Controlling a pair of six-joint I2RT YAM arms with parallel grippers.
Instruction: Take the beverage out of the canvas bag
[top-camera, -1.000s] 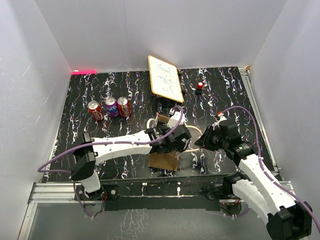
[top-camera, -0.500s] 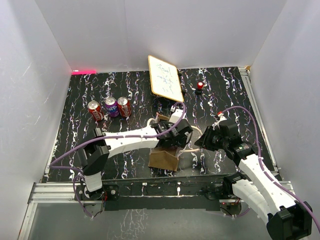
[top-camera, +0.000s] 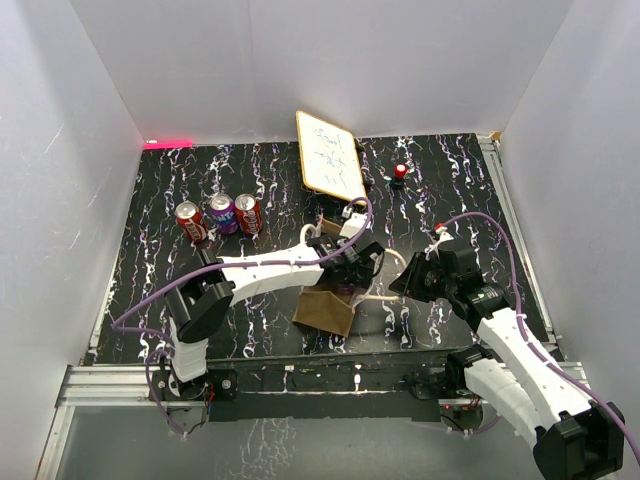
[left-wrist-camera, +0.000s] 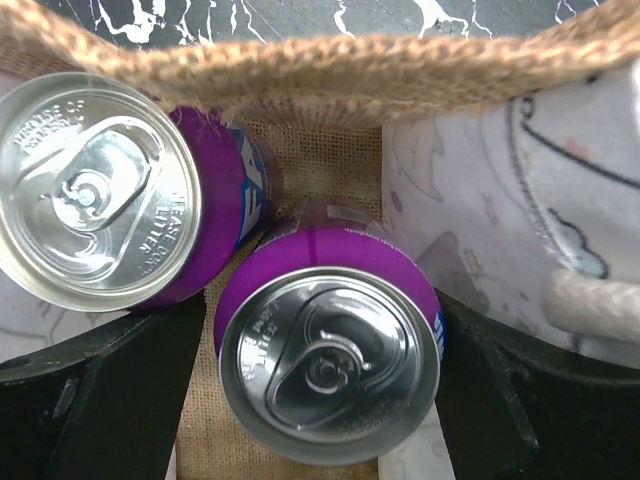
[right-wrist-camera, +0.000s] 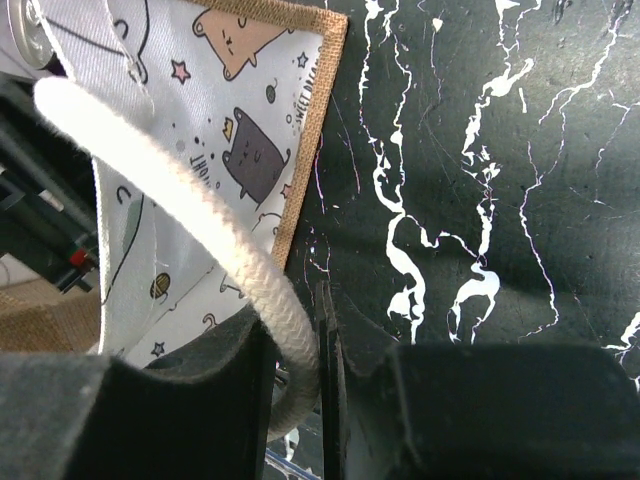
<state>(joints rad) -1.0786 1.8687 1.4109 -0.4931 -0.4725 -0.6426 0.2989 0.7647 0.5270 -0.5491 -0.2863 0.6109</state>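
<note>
The canvas bag is seen at the near middle of the bench, its mouth held wide. Two purple cans are found inside it, one against the burlap rim and the other just beside it. The left claw is lowered into the bag with its fingers spread apart either side of the nearer can; a sliver of burlap is visible between can and finger. The right claw is clamped on the bag's cream handle.
</note>
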